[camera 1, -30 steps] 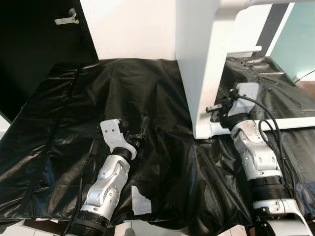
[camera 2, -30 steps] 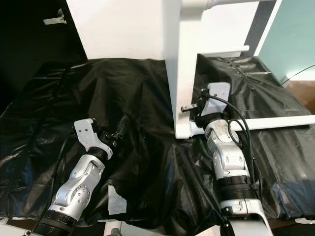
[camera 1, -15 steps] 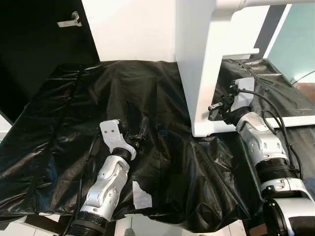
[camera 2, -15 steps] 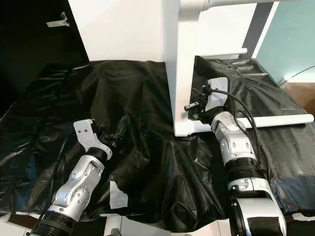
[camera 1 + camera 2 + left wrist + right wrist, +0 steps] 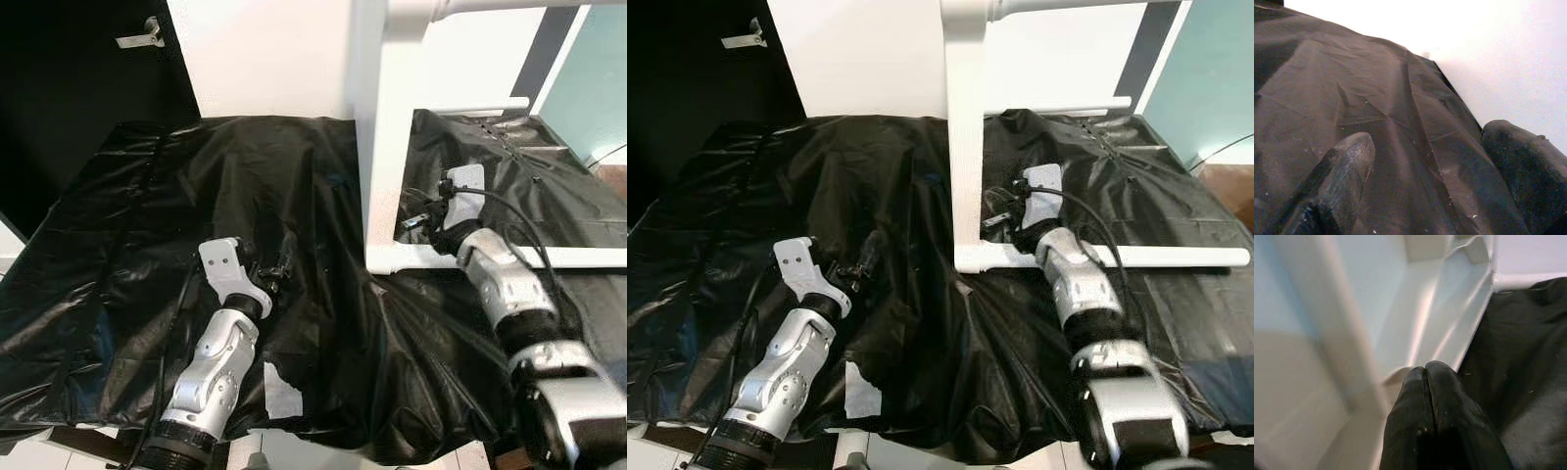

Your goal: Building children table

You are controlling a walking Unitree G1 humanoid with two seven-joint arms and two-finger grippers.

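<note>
two silver arms reach over a surface (image 5: 88, 323) draped in crinkled black plastic sheet (image 5: 294, 196). nearest, a scrap of white tape (image 5: 282, 390) sticks to the sheet beside the left arm. the left gripper (image 5: 279, 269) hovers above the plastic, its fingers (image 5: 1342, 176) spread apart with nothing between them. farther on, the right gripper (image 5: 997, 221) has its fingers (image 5: 1430, 401) pressed together, tips against the inner side of the white table frame (image 5: 965, 147), which stands on the sheet with its lower rail (image 5: 1176, 257) lying along the plastic. behind stand a white wall (image 5: 265, 59) and a dark door (image 5: 78, 88).
</note>
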